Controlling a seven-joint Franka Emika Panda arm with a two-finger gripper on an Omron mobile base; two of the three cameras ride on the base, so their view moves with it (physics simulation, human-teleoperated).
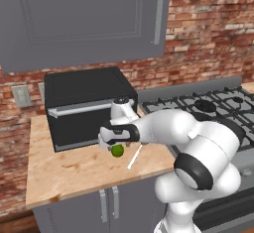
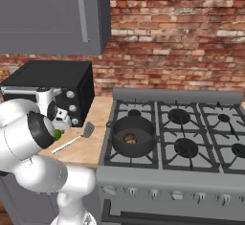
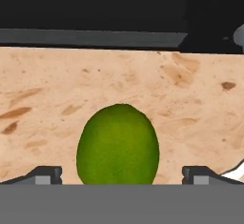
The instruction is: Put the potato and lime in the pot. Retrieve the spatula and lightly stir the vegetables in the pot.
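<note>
The green lime (image 3: 118, 144) lies on the wooden counter (image 1: 74, 170) in front of the toaster oven. My gripper (image 3: 121, 175) hangs right over it, open, with one finger tip on each side and a gap between each tip and the lime. In the left base view the lime (image 1: 117, 150) peeks out just under the hand (image 1: 111, 140). The spatula (image 1: 135, 156) lies on the counter just right of the lime, its slotted head (image 2: 88, 130) towards the stove. The dark pot (image 2: 133, 136) sits on the front left burner with the brown potato (image 2: 129, 138) inside.
A black toaster oven (image 1: 87, 105) stands at the back of the counter, close behind the hand. The stove (image 2: 191, 138) with its grates lies to the right. A grey wall cabinet (image 1: 84, 19) hangs overhead.
</note>
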